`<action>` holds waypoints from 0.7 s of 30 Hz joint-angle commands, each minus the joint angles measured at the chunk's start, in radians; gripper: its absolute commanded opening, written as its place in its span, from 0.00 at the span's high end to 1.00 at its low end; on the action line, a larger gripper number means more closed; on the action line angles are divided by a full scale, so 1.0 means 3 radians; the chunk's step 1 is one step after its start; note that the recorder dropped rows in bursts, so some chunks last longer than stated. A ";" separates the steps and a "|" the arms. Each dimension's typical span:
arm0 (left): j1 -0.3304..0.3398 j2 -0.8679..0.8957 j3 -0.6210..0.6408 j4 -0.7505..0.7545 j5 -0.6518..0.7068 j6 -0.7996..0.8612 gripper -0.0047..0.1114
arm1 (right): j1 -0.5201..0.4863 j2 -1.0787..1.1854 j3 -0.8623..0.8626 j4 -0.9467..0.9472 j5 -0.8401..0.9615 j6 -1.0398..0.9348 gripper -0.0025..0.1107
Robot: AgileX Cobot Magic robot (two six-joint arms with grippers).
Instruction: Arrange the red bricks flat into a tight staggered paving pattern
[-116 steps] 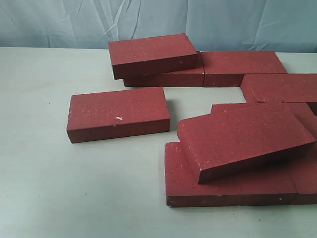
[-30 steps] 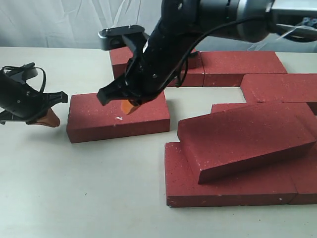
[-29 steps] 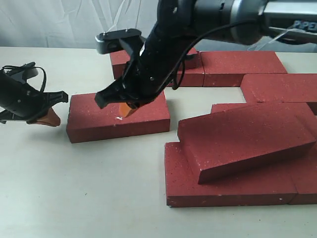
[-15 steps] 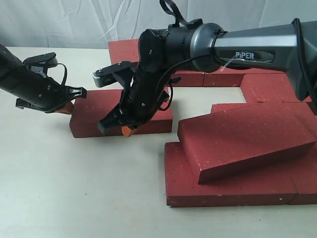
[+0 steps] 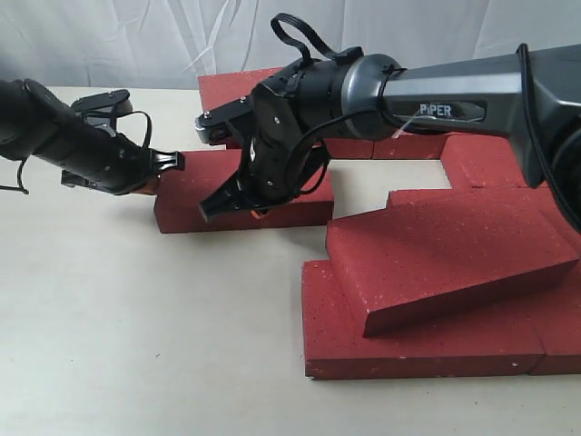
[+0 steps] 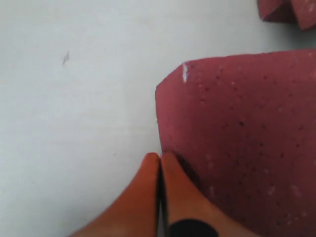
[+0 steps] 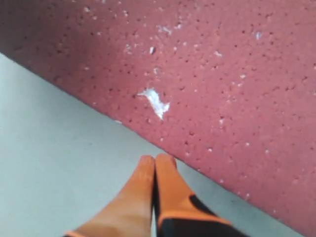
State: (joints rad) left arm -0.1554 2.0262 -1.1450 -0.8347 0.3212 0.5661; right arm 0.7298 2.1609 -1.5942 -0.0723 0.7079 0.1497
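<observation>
— Exterior?
— Flat dark-red gritty rectangular brick (image 5: pixel 245 186) on pale tabletop (image 5: pixel 136 345); left fingers (image 5: pixel 148 188) at its end, right fingers (image 5: pixel 257 213) at its front edge.
— Left wrist?
— Clenched, empty, touching the brick's end.
— Right wrist?
— Clenched too, near the white chip (image 7: pixel 155 102).

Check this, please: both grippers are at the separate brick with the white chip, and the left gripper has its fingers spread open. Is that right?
No. The left gripper is shut: the left wrist view shows its orange fingers pressed together at the end of the brick. The rest holds; the right gripper is there too.
</observation>
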 commanded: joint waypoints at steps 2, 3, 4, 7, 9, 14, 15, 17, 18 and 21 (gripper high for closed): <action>-0.0061 0.0004 -0.0159 -0.0097 -0.0069 0.0132 0.96 | 0.0009 -0.0005 -0.0020 -0.0078 -0.0085 0.0110 0.98; -0.0079 0.0028 -0.0190 -0.0087 -0.0096 0.0135 0.96 | 0.0009 -0.0005 -0.0020 -0.0135 -0.0093 0.0193 0.98; -0.0084 0.0053 -0.0219 -0.0042 -0.0097 0.0142 0.96 | 0.0009 -0.0005 -0.0020 -0.0203 -0.0098 0.0272 0.98; -0.0084 0.0163 -0.0317 -0.0010 -0.0009 0.0142 0.96 | 0.0009 -0.0005 -0.0020 -0.0394 -0.0068 0.0408 0.98; -0.0084 0.0192 -0.0330 -0.0002 -0.0006 0.0142 0.96 | 0.0009 -0.0005 -0.0020 -0.0469 -0.0041 0.0446 0.98; -0.0021 0.0105 -0.0347 0.0263 -0.0004 0.0129 0.96 | 0.0009 -0.0005 -0.0020 -0.0674 -0.0027 0.0555 0.98; 0.0005 0.0085 -0.0355 0.0298 0.0038 0.0123 0.96 | 0.0009 -0.0005 -0.0020 -0.0727 -0.0018 0.0594 0.98; 0.0061 0.0057 -0.0392 0.0302 0.0162 0.0123 0.96 | 0.0009 -0.0005 -0.0020 -0.0784 -0.0018 0.0622 0.98; 0.0094 0.0050 -0.0409 0.0310 0.0247 0.0123 0.96 | 0.0009 -0.0005 -0.0020 -0.0796 -0.0018 0.0622 0.98; 0.0179 0.0043 -0.0438 0.0325 0.0504 0.0123 0.96 | 0.0009 -0.0005 -0.0020 -0.0790 -0.0008 0.0622 0.98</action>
State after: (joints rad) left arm -0.1220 2.0514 -1.2658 -0.7519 0.4017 0.6055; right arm 0.7298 2.1609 -1.5950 -0.2977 0.7014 0.3297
